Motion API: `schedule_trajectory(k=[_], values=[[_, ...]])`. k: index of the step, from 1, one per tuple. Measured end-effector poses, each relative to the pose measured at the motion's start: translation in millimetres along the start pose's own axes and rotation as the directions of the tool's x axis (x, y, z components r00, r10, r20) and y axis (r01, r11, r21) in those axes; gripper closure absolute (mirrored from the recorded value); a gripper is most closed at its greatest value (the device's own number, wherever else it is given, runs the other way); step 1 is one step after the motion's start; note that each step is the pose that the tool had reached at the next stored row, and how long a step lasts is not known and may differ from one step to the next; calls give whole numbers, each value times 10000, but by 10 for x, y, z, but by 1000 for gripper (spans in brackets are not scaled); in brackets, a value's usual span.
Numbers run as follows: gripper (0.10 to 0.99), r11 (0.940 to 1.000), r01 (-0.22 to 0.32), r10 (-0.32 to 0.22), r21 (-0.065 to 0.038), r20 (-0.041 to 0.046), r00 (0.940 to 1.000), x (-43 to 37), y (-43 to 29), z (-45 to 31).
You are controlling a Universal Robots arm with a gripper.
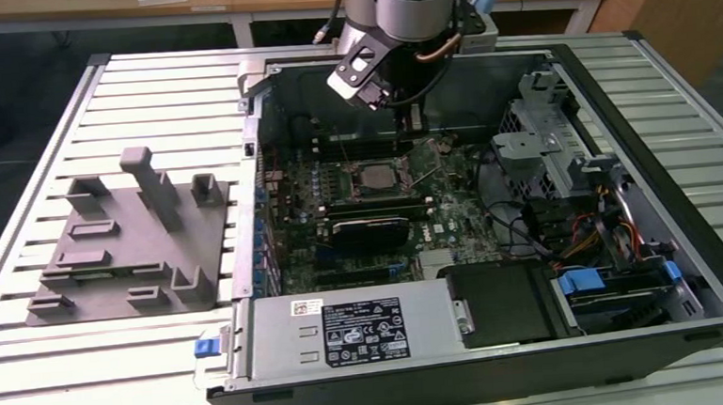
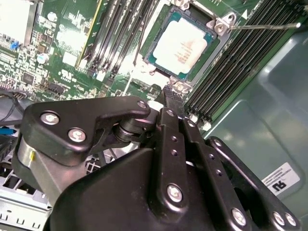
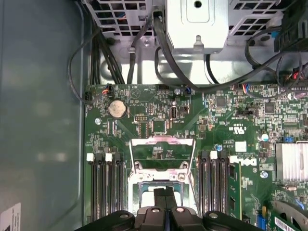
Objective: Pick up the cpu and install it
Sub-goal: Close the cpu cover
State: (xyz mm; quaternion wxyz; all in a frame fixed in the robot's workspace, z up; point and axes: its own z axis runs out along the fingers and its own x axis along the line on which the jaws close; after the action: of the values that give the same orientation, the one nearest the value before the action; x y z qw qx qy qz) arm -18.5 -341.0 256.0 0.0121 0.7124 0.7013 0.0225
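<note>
While the cpu lies socketed, the hand hangs closed.

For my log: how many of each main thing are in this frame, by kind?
Open black desktop computer case: 1
Grey plastic fixture block: 1
Silver-topped square cpu: 1
Black gripper: 1
Total: 4
</note>
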Motion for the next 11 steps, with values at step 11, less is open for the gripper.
schedule_trajectory(k=[11], values=[[980, 10000, 0, 0, 0, 0, 10000, 2, 127, 6]])
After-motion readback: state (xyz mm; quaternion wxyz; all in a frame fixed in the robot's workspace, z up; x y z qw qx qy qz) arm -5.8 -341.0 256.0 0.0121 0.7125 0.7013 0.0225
